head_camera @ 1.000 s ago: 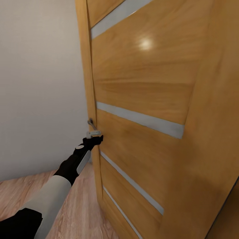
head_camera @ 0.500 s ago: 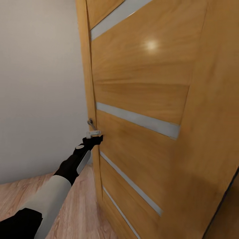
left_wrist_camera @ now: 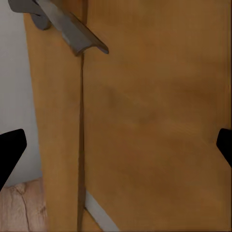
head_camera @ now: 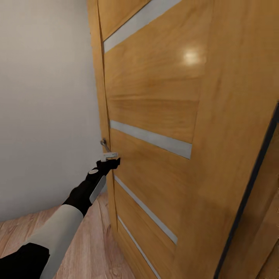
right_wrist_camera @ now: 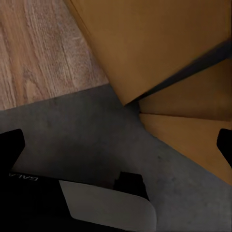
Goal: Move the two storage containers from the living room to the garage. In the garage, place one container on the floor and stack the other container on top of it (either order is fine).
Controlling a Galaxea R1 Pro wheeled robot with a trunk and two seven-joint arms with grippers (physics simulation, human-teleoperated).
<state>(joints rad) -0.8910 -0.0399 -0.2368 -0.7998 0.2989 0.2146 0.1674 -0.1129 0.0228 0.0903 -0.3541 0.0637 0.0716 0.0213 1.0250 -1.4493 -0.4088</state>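
We face the wooden door (head_camera: 155,116), our left gripper (head_camera: 109,162) spread wide just under its metal handle (head_camera: 104,145), grasping nothing. Our right gripper (right_wrist_camera: 116,140) hangs released above grey floor (right_wrist_camera: 87,125). The bins aren't here; we judge them light and stiff, best gripped by a wall.

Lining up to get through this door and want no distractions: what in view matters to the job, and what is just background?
Belongs to the job:
- wooden door with glass slats
- its handle
- left pincer, open, just below the handle
- grey concrete floor beside the door
- right pincer, open, facing that floor

Just there:
- pale wall
- wood-plank floor
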